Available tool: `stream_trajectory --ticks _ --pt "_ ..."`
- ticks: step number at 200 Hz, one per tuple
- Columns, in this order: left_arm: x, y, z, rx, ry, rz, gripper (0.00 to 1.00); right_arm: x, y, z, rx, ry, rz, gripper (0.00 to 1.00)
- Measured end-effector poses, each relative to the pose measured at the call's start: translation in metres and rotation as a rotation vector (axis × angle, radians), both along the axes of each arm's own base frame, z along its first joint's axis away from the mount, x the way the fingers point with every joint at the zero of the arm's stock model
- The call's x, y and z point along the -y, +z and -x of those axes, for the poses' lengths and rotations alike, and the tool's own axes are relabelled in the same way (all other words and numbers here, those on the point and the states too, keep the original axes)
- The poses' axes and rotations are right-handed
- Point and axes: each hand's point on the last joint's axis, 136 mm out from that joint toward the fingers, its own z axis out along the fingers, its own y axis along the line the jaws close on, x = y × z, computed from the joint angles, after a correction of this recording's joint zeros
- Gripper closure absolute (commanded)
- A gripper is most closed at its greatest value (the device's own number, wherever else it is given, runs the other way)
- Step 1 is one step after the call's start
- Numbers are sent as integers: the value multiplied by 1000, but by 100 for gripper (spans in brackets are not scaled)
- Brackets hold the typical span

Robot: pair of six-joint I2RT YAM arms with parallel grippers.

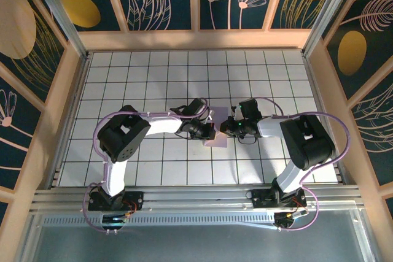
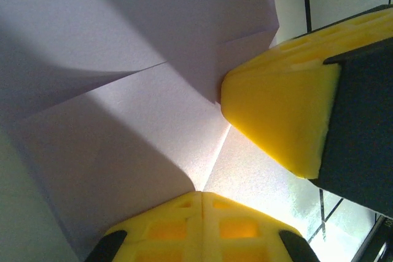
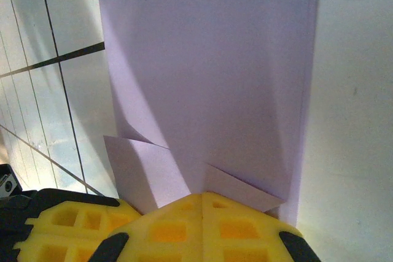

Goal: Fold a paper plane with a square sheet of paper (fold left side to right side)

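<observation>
The paper (image 1: 219, 116), partly folded, is found at the centre of the top view on the table (image 1: 153, 170). It is touched from either side by the left gripper (image 2: 201, 197) and the right gripper (image 3: 202, 197), both fully closed.

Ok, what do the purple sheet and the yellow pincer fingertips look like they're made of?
The purple sheet: thin matte paper, going by its sharp creases and folded corner flaps. The yellow fingertips of the right pincer: probably moulded or printed plastic, matte, with square recesses; soft or hard, I can't tell.
</observation>
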Motion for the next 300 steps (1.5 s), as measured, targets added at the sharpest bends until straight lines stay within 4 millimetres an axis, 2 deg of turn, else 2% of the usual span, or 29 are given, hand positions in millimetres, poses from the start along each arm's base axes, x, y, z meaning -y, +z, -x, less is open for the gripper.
stream_trajectory --ticks 160,199,207,227,253,273,300 --pt "-37 -1 35 47 -33 -41 100 3 0 2 -8 19 6 100" --pt "-47 5 42 34 -16 -43 100 6 2 -1 -4 9 1 100" --pt "-48 10 39 37 -6 -33 97 7 4 -2 -2 3 3 96" --pt "-54 32 20 70 53 16 77 10 14 -9 21 -9 0 83" --pt "-61 56 -15 126 127 67 65 12 50 -34 133 -34 -16 67" --pt "-56 66 -30 153 136 92 62 23 79 -52 238 -72 -21 55" --pt "-39 67 -43 167 121 134 61 40 101 -62 309 -124 -18 39"
